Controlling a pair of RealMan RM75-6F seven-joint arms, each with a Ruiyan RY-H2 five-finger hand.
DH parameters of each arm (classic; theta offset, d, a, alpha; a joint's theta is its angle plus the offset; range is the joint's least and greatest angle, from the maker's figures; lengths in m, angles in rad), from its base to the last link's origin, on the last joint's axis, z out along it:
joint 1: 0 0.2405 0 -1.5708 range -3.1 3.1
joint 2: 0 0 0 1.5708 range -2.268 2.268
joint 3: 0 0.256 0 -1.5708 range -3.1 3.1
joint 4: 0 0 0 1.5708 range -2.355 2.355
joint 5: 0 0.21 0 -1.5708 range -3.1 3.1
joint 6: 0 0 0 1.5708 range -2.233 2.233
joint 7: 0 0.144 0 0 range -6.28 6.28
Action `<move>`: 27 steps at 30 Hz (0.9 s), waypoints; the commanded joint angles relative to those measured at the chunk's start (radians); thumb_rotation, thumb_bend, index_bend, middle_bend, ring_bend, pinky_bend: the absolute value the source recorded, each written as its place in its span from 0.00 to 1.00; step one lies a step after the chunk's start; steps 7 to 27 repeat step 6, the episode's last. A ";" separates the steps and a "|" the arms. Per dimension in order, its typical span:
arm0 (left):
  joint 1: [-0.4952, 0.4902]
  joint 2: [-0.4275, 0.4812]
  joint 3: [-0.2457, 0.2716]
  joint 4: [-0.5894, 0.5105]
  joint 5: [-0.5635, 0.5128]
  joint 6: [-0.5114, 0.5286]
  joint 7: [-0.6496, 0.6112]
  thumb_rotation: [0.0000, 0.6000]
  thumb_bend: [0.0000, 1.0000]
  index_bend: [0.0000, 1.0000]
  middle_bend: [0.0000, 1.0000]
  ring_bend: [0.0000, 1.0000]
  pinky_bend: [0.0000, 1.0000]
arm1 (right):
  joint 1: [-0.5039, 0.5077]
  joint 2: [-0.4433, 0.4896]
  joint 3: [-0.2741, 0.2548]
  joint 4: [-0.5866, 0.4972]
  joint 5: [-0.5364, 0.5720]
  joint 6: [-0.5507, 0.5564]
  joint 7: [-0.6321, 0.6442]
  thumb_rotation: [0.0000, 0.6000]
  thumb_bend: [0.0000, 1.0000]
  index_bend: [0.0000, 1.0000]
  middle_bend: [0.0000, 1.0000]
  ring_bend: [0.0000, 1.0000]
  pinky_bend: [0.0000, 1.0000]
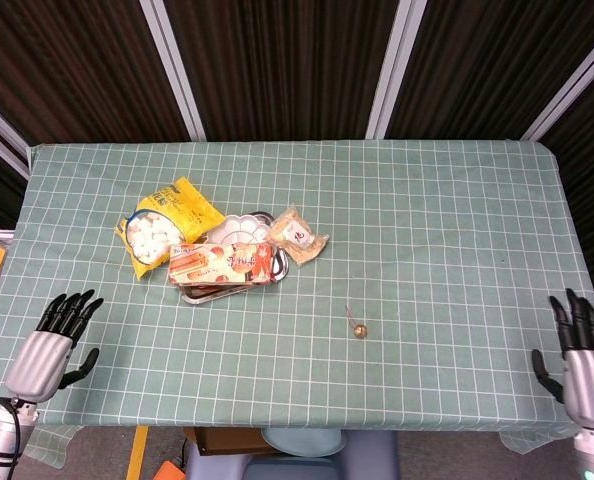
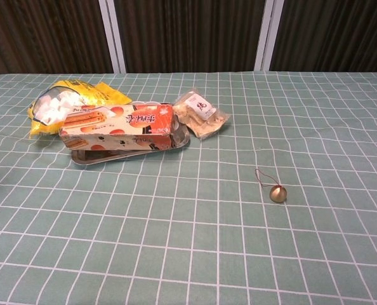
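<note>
Green checked tablecloth (image 1: 427, 200) is filling the frame before dark slatted panels. A small gold bell (image 1: 359, 331) w/ thin cord loop is lying alone, well right of and nearer than the metal tray (image 2: 186, 140). Likely light, hard, prone to rolling; the round body looks the easiest pinch point. Left hand (image 1: 47, 345) and right hand (image 1: 579, 355) are hovering at the near corners, fingers spread, holding nothing.

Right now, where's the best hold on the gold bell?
Probably the round body of the gold bell, pinched from above: it lies alone on the tablecloth, open all around. Its thin loop lies flat, harder to catch.
</note>
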 commanded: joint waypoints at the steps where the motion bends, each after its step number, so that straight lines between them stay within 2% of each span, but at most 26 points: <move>1: 0.004 -0.003 0.000 -0.006 0.010 0.013 0.011 1.00 0.43 0.00 0.00 0.00 0.05 | -0.019 0.048 -0.004 -0.014 0.003 -0.034 0.044 1.00 0.47 0.00 0.00 0.00 0.00; 6: 0.009 -0.002 0.001 -0.005 0.018 0.026 0.017 1.00 0.43 0.00 0.00 0.00 0.05 | -0.019 0.059 0.000 -0.025 -0.003 -0.076 0.030 1.00 0.47 0.00 0.00 0.00 0.00; 27: 0.009 -0.002 0.001 -0.005 0.018 0.026 0.017 1.00 0.43 0.00 0.00 0.00 0.05 | -0.019 0.059 0.000 -0.025 -0.003 -0.076 0.030 1.00 0.47 0.00 0.00 0.00 0.00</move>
